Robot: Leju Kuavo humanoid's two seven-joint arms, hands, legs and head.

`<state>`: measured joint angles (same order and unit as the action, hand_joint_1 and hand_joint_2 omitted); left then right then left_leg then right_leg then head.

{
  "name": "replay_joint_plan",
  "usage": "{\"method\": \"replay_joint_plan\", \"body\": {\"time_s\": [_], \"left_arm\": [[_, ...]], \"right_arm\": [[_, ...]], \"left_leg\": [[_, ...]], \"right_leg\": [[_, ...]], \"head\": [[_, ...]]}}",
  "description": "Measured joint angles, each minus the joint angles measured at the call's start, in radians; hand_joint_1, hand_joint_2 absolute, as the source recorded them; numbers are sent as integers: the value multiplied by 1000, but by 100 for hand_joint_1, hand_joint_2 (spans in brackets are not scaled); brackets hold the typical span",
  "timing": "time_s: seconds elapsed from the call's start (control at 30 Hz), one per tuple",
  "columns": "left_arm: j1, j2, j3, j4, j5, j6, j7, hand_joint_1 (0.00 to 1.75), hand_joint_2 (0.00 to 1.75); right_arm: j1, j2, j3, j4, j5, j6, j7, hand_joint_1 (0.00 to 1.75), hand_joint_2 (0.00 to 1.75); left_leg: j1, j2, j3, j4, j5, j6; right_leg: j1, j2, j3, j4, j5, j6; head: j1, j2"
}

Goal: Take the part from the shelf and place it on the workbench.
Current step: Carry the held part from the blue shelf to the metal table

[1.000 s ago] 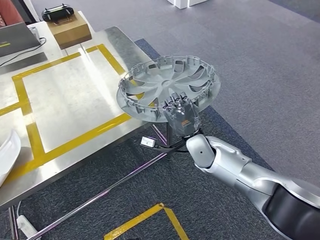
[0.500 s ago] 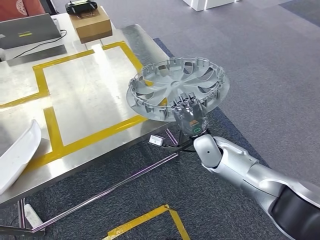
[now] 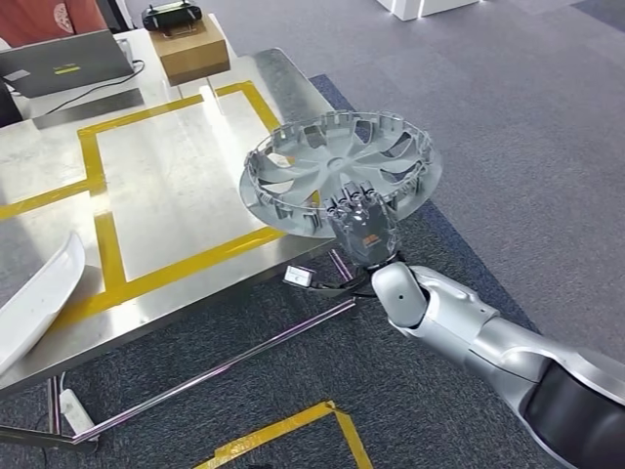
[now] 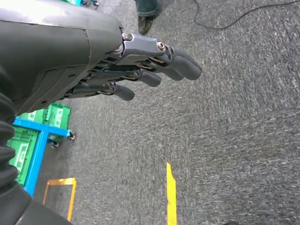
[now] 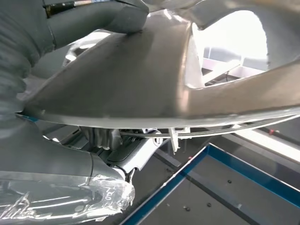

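The right robot hand [image 3: 361,227] grips the hubcap [image 3: 343,171] at its near rim, fingers over the rim's inside and thumb underneath, holding it roughly level with the hollow side up. In the right wrist view the thumb [image 5: 102,16] presses against the hubcap's grey underside [image 5: 141,79]. The hubcap hangs in the air across the tabletop's [image 3: 169,186] right front corner: its far-left part lies over the steel, its near-right part over the carpet [image 3: 516,147]. Whether it touches the tabletop cannot be told.

The left robot hand [image 4: 106,61] hangs over the carpet with its fingers [image 4: 176,63] straight, close together and holding nothing.

On the tabletop, yellow tape [image 3: 106,244] frames a bare rectangle just left of the hubcap. A white curved part [image 3: 37,293] lies at the near-left edge, well apart from the hubcap. At the far edge sit a cardboard box [image 3: 187,49] with a black controller [image 3: 171,14] on top, and a laptop [image 3: 62,61]. Beyond the right edge the carpet lies open. A power strip [image 3: 73,410] sits on the floor under the near-left edge.
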<state>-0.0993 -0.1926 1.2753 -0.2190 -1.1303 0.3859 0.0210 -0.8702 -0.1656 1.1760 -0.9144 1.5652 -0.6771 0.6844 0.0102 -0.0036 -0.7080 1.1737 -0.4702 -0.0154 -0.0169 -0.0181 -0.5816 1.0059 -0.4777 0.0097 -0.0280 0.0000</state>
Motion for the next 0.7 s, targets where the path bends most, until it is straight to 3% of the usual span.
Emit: {"method": "replay_joint_plan", "body": {"time_s": [0.03, 0.1, 0.23, 0.37, 0.4, 0.43, 0.5, 0.53, 0.57, 0.6, 0.63, 0.7], "left_arm": [[-1, 1, 0, 0, 0, -1, 0, 0, 175], [-3, 2, 0, 0, 0, -3, 0, 0, 175], [-2, 3, 0, 0, -1, -6, 0, 0, 175], [-2, 3, 0, 0, -1, -6, 0, 0, 175], [-2, 3, 0, 0, -1, -6, 0, 0, 175], [-2, 3, 0, 0, -2, -7, 0, 0, 175], [-3, 3, 0, 0, -3, -7, 0, 0, 175], [-4, 3, 0, 0, -3, -7, 0, 0, 175], [-4, 2, 0, 0, -3, -7, 0, 0, 175], [-4, 2, 0, 0, -3, -7, 0, 0, 175], [-4, 2, 0, 0, -3, -7, 0, 0, 175], [-2, 2, 0, 0, -3, -7, 0, 0, 175]], "right_arm": [[-1, 2, 0, 0, 0, 0, 0, 175, 175], [-2, 5, 0, 0, 0, 0, 0, 175, 175], [-2, 10, 1, 3, 0, 0, 0, 175, 175], [-2, 11, 1, 3, 0, 0, 0, 175, 175], [-2, 11, 1, 3, 0, 0, 0, 175, 175], [-1, 11, 2, 3, 0, 0, 0, 175, 175], [6, 11, 8, 3, 0, 0, 0, 175, 175], [10, 11, 12, 3, 0, 0, 0, 175, 175], [11, 11, 14, 3, 0, 0, 0, 175, 175], [10, 11, 14, 3, 0, 0, 0, 175, 175], [9, 13, 15, 4, 0, 0, 0, 175, 175], [10, 16, 16, 4, 0, 0, 0, 175, 175]], "left_leg": [[-3, 10, 34, -67, 26, 3], [-9, 23, 72, -144, 41, 12], [-12, 13, 77, -161, 38, 31], [-9, 11, 81, -166, 40, 35], [-8, 9, 81, -166, 41, 38], [-8, 5, 82, -167, 40, 42], [-9, -15, 84, -165, 38, 49], [-10, -26, 86, -163, 36, 49], [-11, -34, 87, -161, 34, 47], [-12, -38, 85, -158, 32, 43], [-13, -40, 83, -156, 32, 38], [-12, -44, 78, -154, 34, 29]], "right_leg": [[3, -3, 1, 1, -2, 3], [7, -9, 1, 2, -6, 12], [7, -24, 6, -4, -10, 30], [6, -22, 3, 0, -16, 33], [5, -15, -6, 17, -28, 34], [5, -6, -43, 91, -63, 35], [5, 12, -98, 186, -79, 34], [5, 18, -103, 185, -60, 33], [5, 25, -72, 118, -21, 30], [5, 32, -44, 60, -1, 27], [5, 38, -27, 25, 6, 24], [7, 41, -20, 10, 4, 18]], "head": [[0, 0], [1, 0], [2, 0], [2, 0], [3, 0], [4, 0], [7, 0], [8, 0], [8, 0], [7, 0], [6, 0], [6, 0]]}}
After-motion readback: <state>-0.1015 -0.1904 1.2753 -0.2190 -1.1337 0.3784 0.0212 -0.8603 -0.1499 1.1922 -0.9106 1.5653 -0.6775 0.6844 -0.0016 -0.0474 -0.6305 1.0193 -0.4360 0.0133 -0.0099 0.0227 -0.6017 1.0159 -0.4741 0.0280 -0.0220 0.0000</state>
